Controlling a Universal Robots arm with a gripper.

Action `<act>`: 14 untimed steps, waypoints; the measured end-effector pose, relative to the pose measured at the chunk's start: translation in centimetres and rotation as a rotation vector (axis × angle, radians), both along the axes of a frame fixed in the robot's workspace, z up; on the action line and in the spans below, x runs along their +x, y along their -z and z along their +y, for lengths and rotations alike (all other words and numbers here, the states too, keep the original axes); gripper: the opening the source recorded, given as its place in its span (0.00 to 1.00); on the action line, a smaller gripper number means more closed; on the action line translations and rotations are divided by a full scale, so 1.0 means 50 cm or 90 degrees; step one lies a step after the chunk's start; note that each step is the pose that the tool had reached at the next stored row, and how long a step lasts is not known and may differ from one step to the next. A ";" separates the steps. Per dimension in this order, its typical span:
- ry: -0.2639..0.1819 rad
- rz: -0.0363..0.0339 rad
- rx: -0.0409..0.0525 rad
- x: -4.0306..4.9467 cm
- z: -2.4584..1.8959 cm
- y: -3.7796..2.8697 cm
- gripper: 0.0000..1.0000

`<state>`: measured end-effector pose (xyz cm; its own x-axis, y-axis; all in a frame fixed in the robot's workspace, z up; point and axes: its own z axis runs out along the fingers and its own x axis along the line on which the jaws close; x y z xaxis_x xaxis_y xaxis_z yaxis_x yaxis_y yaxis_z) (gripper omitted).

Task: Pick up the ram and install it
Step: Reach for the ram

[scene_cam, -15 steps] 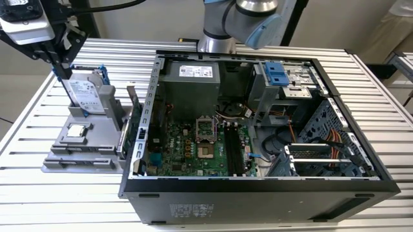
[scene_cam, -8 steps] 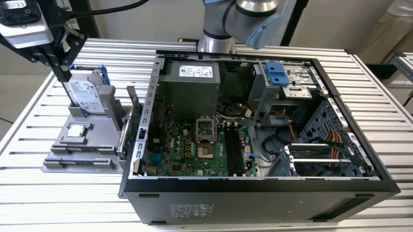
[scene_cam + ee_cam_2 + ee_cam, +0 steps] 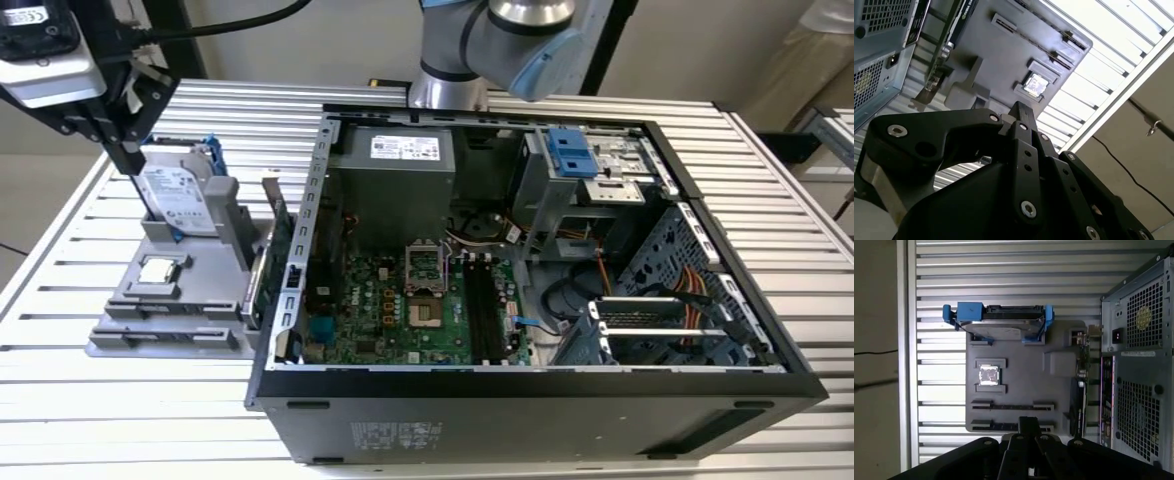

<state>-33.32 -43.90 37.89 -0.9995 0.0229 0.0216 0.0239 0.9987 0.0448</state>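
We judge the pick-up barely begun: the gripper [image 3: 132,163] hangs over the grey tray [image 3: 1014,352], its fingers [image 3: 1029,424] together on nothing we can see. The tray holds an upright hard drive [image 3: 999,325], a square chip [image 3: 989,375] and a card [image 3: 1079,400] beside the open computer case [image 3: 534,385]. Whether the ram sits in the tray's long slots [image 3: 1011,406] we cannot tell. A grasp calls for parted fingers squared to that thin stick.

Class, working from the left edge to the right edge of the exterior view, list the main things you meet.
In order: hard drive in its blue bracket → upright green card → motherboard → blue drive latches → perforated metal cage.
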 end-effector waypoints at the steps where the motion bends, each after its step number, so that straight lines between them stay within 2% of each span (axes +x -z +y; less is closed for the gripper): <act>1: 0.000 0.0000 0.0000 0.000 -0.0020 0.000 0.00; 14: 0.000 0.0000 0.0000 0.000 -0.0285 0.003 0.00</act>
<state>-33.32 -45.32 37.74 -0.9995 0.0230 0.0217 0.0239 0.9987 0.0448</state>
